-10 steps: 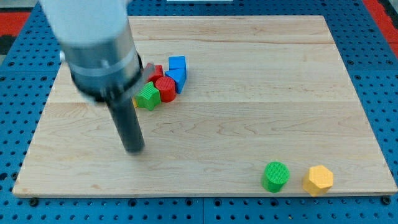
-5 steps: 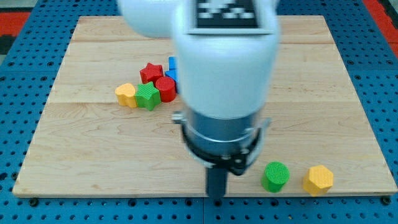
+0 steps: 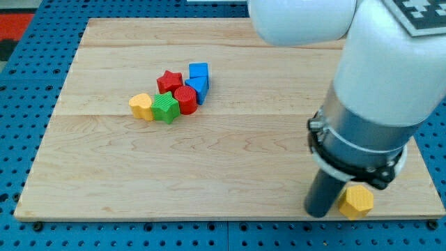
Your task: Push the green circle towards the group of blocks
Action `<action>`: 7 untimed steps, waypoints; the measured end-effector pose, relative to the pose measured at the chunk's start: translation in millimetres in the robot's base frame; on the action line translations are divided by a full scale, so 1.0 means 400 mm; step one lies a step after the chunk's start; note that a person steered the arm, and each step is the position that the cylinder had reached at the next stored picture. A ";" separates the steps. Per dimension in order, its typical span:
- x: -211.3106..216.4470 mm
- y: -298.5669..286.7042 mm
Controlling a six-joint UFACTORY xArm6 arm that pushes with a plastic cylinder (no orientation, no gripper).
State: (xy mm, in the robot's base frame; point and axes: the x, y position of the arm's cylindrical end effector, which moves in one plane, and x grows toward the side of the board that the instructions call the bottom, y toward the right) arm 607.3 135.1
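Upper left of worktop (image 3: 230, 146): cluster of six touching blocks (image 3: 173, 93). Lower right corner: hexagon block (image 3: 358, 202), just right of my tip (image 3: 319, 211), well apart from cluster.

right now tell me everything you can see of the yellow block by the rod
The yellow hexagon block sits flat on the wooden board near the view's bottom right corner. It looks like ribbed plastic, with a flat six-sided top and short upright sides. Its top shows whole just right of the dark rod, and my tip stands right at its left side, with a small gap between them. No other block shows beside it.
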 end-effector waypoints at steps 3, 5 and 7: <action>-0.242 0.191; -0.332 -0.133; -0.296 -0.178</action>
State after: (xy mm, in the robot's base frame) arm 488.9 63.8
